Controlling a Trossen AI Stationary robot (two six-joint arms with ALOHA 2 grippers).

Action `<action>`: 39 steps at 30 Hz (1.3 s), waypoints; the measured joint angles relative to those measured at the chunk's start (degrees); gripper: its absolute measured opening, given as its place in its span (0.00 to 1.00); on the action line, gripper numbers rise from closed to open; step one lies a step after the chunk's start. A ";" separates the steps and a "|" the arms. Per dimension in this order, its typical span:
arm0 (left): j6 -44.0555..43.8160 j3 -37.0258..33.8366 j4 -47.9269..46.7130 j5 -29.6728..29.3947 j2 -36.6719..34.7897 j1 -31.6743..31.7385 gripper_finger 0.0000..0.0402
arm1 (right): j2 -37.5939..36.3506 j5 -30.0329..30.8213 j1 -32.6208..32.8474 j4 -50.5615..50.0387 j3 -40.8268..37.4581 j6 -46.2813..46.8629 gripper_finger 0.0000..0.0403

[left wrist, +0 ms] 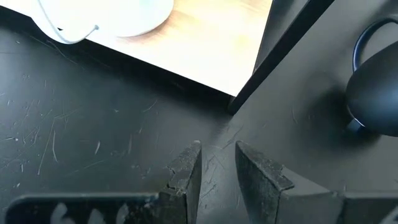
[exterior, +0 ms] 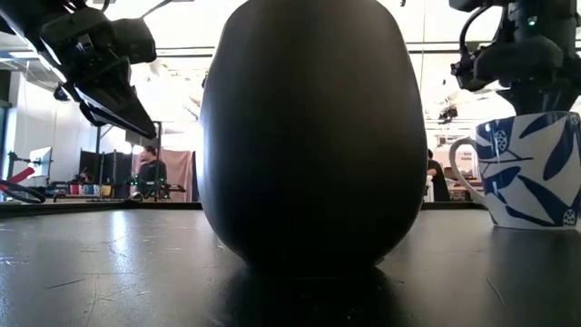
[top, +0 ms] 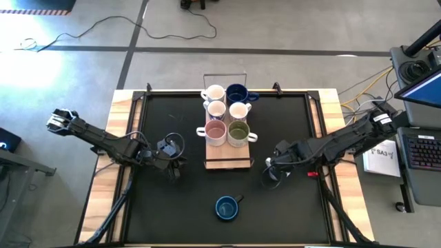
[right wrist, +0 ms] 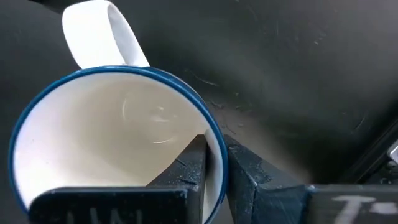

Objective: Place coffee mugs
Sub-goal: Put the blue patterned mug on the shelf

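Observation:
Six mugs stand on a wooden tray [top: 227, 162]: three white [top: 216, 109], one dark blue [top: 238, 93], one pink inside [top: 216, 131], one olive green [top: 238, 132]. Another dark blue mug [top: 226, 207] stands alone near the table's near edge and fills the low view [exterior: 313, 136]. A white mug with a blue rim and blue leaf pattern [exterior: 531, 173] is right of the tray, in my right gripper [right wrist: 214, 165]. My left gripper [left wrist: 217, 162] hovers left of the tray over bare mat, slightly open and empty. My right gripper pinches the blue-rimmed mug's wall at the rim [right wrist: 216, 146], one finger [right wrist: 186, 165] inside and one [right wrist: 249, 180] outside. The fingers come from above, about a quarter turn round the rim from the handle [right wrist: 99, 31]. The mug is upright, and its base [exterior: 531, 222] appears to rest on the table.
The tray has a wire handle at its far end [top: 224, 76] and a bare wooden strip at its near end. Black mat [top: 172, 207] lies open in front of the tray, around the lone dark blue mug. Wooden table edges [top: 110, 138] flank the mat.

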 joint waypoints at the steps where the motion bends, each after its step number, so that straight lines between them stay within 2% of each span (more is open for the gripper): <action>1: 0.00 0.00 0.00 0.00 0.00 0.00 0.20 | 0.00 -0.01 0.00 0.01 -0.13 -0.81 0.09; 9: -0.02 0.00 0.17 0.00 0.00 0.00 0.20 | -0.06 -0.85 0.00 -1.00 -0.12 -5.31 0.22; 11: -0.02 0.00 0.17 0.00 0.00 0.00 0.20 | -0.22 -0.77 0.00 -2.77 0.91 -9.40 0.26; 15: -0.04 0.00 0.15 0.00 0.00 0.00 0.20 | -0.50 -0.67 0.00 -5.23 3.33 -24.03 0.30; 19: -0.58 0.00 0.13 0.00 0.00 0.00 0.20 | -0.38 -0.62 -0.09 -5.06 5.16 -37.32 0.31; 23: -1.06 0.00 0.12 0.00 0.00 0.00 0.20 | 0.22 0.11 -1.04 -4.83 5.54 -45.95 0.31; 28: -1.55 0.00 0.09 0.00 0.00 0.00 0.20 | 0.39 3.81 -2.94 -4.48 5.57 -51.54 0.31; 39: -1.57 0.00 0.02 0.00 0.00 0.02 0.20 | 1.27 2.68 -4.14 3.24 5.57 -65.68 0.29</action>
